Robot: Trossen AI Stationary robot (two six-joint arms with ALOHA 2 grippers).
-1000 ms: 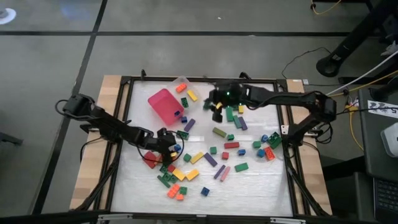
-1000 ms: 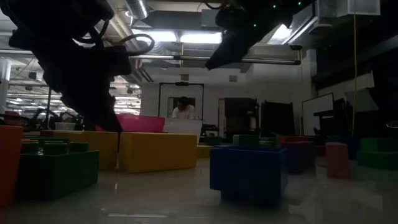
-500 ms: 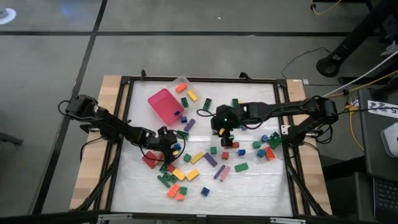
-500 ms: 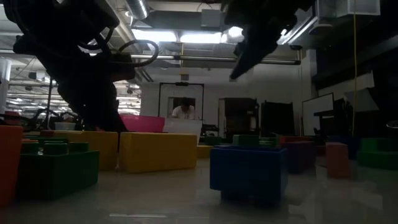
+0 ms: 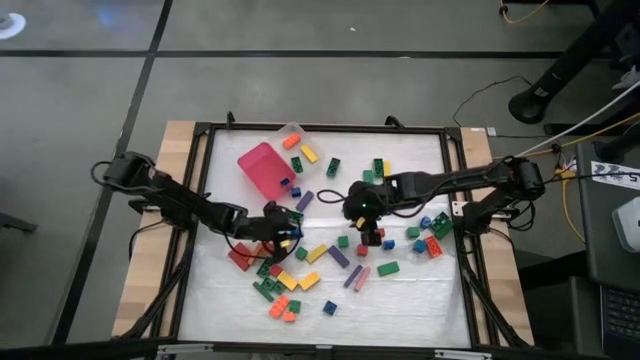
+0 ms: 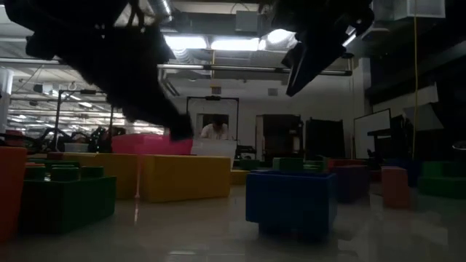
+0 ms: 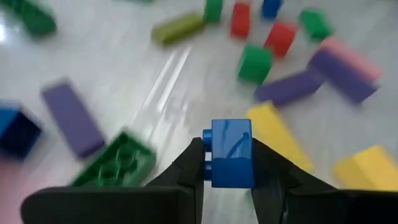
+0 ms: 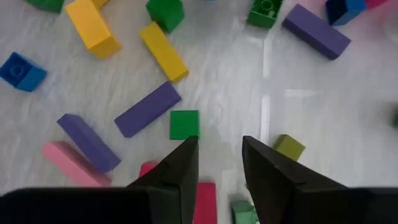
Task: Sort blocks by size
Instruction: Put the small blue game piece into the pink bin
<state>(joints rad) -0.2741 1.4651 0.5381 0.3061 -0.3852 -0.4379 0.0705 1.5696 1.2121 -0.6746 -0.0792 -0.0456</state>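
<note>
One glossy studded blue block (image 7: 227,152)

Two arms, jointed, matte black throughout. Left arm: slim links, a dark cable looping beside the left hand (image 5: 283,229). Right arm: same build, a small green light glowing on the wrist housing at the right hand (image 5: 363,212). Fingers (image 8: 177,171) (both hands) are flat, tapering black blades.

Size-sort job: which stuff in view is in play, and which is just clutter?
In play:
- blocks scattered on the table
- blue block clamped in the left pincer
- right pincer, empty, over the blocks
- pink tray

Clutter:
- clear tray
</note>
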